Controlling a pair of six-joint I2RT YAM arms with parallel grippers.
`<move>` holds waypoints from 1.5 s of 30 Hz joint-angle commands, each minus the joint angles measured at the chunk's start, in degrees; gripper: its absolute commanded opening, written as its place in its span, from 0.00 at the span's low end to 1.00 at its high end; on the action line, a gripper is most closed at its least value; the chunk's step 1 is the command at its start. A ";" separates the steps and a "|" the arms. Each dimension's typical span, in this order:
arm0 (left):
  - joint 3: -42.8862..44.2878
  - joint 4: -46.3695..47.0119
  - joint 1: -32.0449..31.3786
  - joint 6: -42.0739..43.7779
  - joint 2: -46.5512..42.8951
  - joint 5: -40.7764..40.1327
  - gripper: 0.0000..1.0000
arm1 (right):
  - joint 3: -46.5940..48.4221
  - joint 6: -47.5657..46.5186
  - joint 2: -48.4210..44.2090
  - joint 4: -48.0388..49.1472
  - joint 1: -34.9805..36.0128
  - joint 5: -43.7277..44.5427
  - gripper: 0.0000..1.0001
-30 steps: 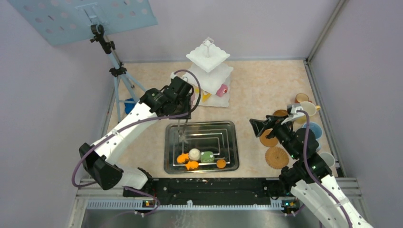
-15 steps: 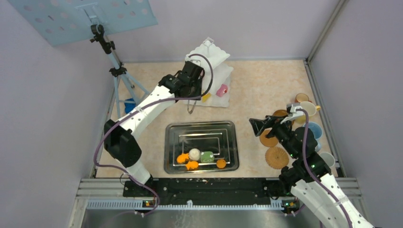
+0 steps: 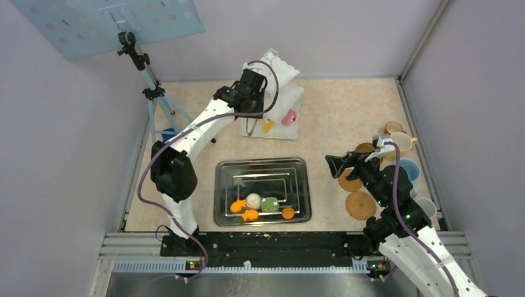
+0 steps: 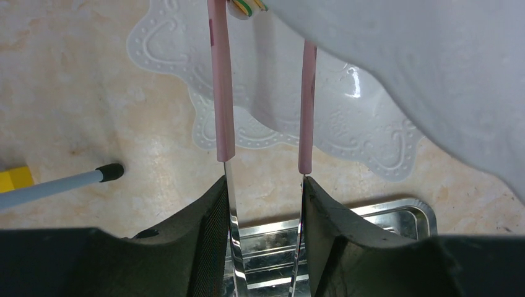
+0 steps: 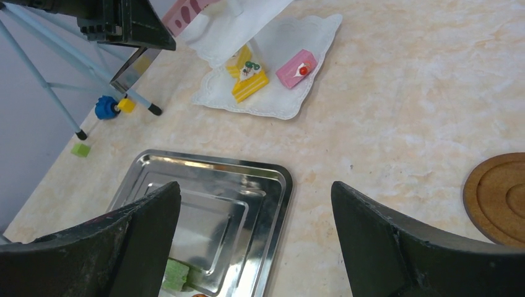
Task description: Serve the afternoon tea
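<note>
- At the far middle of the table, the left gripper [image 4: 265, 192] is clamped on the pink tongs [image 4: 221, 93]. Their arms reach under an upper tier of the stand [image 3: 282, 68], over its middle tier.
- I judge the step to be setting a pastry on that middle tier. It calls for low, level tongs that clear the tier above.
- A bare patch there looks best; the yellow pastry [image 5: 247, 79] and the pink pastry [image 5: 296, 68] are on the tier below.
- The release should be slow, and the tongs should then back out straight towards the near side without lifting.
- The right gripper [image 5: 254, 189] hangs on the right with its jaws wide and empty, near the coasters [image 3: 361, 205] and mugs [image 3: 402, 141]. It is well apart from the stand and need not move.
- The tong tips run out of the top of the wrist view. A striped piece [image 4: 246, 6] shows just there, possibly a pastry in the tips, but I cannot tell whether it is held or lying on the tier.
- From above, the left arm covers the tips and the stand's left half.
- The remaining pastries lie in the near part of the tray [image 3: 297, 167]. The orange ones [image 3: 238, 205] are too small to tell apart.
</note>
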 commanded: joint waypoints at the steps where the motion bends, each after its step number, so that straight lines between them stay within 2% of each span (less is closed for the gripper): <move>1: 4.30 -0.06 0.78 0.98 0.08 -0.04 0.48 | 2.74 -1.13 -0.63 0.09 0.43 0.88 0.90; 14: -3.71 0.07 0.86 0.77 -11.07 1.82 0.64 | 2.83 -0.81 -0.58 0.69 0.44 -0.09 0.90; 19: -3.93 -5.01 0.86 0.68 -13.11 2.55 0.61 | 3.54 -0.52 -0.54 0.22 0.50 -0.80 0.90; 23: -10.60 -9.17 0.87 1.39 -20.63 3.57 0.61 | 3.89 -0.69 -0.70 -0.02 0.48 -0.46 0.90; 26: -14.38 -12.71 0.90 2.15 -27.34 8.85 0.61 | 3.66 -1.05 -0.48 0.32 0.47 -0.45 0.90; 29: -17.37 -16.70 0.79 2.79 -33.29 18.43 0.61 | 3.26 -1.45 -0.05 0.66 0.43 -0.46 0.90; 34: -22.04 -26.90 0.70 -2.67 -38.02 25.43 0.61 | 2.02 -1.52 1.07 2.62 0.47 -0.95 0.90; 38: -28.36 -27.77 0.08 -2.75 -39.36 33.06 0.61 | 1.20 -1.06 1.74 3.94 0.46 -1.61 0.90; 40: -29.55 -25.92 -2.48 -0.92 -39.59 35.66 0.61 | 0.92 -1.06 1.98 4.41 0.43 -1.88 0.90; 45: -32.90 -20.25 -14.39 0.75 -37.39 32.90 0.62 | 1.25 -1.33 1.99 3.61 0.46 -1.14 0.90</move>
